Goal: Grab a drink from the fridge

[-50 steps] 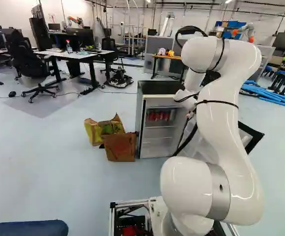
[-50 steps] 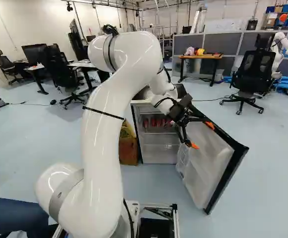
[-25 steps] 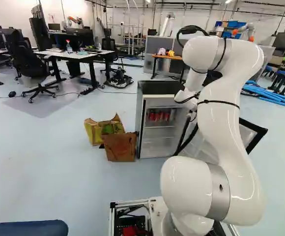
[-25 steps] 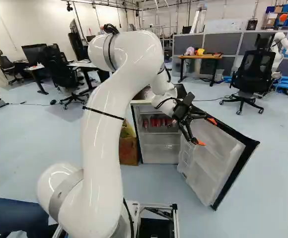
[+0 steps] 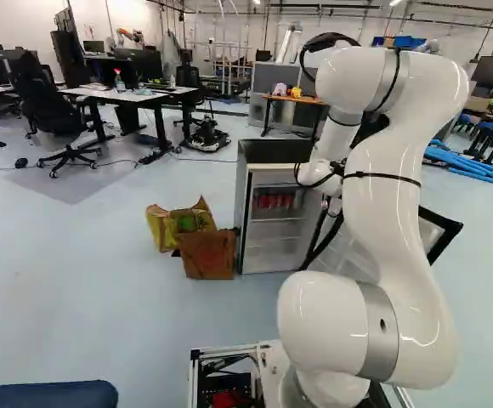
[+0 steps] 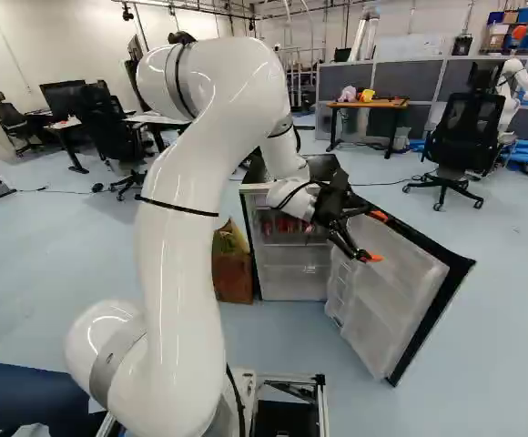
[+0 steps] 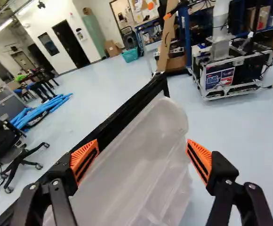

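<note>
My gripper (image 6: 375, 237) stands open by the inner side of the fridge door (image 6: 410, 296) in the right base view. In the wrist view, the white inner shelving of the door (image 7: 136, 169) shows between and beyond the spread fingers of the gripper (image 7: 142, 158). One orange pad (image 7: 84, 159) overlaps the door's black edge; touch cannot be made out. Nothing is gripped. The fridge (image 5: 272, 246) is open, with red cans (image 5: 274, 201) on its upper shelf; the forearm partly covers them in the right base view.
Two bags, one yellow (image 5: 178, 223) and one brown (image 5: 208, 254), stand beside the fridge. A wooden table (image 6: 370, 105) and an office chair (image 6: 469, 137) are farther back. Another robot (image 6: 517, 86) is behind that chair. Blue tubes (image 5: 463, 161) lie on the floor.
The door swung wider early on, then stopped. The arm's upper part has risen and, in the right base view, shifted left, while the gripper drew slightly right. The base has not moved.
</note>
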Available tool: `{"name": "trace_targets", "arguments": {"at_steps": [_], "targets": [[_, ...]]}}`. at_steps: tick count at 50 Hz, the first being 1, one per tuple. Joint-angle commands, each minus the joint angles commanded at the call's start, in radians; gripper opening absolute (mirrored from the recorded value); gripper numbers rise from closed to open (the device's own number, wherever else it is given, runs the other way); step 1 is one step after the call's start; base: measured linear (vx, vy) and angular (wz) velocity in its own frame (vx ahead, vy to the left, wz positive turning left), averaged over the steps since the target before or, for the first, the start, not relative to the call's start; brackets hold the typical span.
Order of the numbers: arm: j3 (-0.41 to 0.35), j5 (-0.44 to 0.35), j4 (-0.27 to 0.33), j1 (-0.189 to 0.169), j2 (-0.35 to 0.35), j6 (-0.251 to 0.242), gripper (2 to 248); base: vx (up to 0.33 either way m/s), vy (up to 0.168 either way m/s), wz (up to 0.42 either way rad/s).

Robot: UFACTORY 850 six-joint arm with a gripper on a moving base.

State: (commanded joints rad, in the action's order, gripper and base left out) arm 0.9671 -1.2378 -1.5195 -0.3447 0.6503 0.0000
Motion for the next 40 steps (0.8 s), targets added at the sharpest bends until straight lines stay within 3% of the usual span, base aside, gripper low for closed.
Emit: {"name": "trace_targets", "arguments": {"at_steps": [18, 40], "targets": [[-0.125, 0.038, 0.189, 0.019, -0.073, 0.0, 247, 0.0, 0.0, 0.0], [-0.246, 0.082, 0.421, 0.014, -0.151, 0.0, 247, 0.0, 0.0, 0.0]]}}
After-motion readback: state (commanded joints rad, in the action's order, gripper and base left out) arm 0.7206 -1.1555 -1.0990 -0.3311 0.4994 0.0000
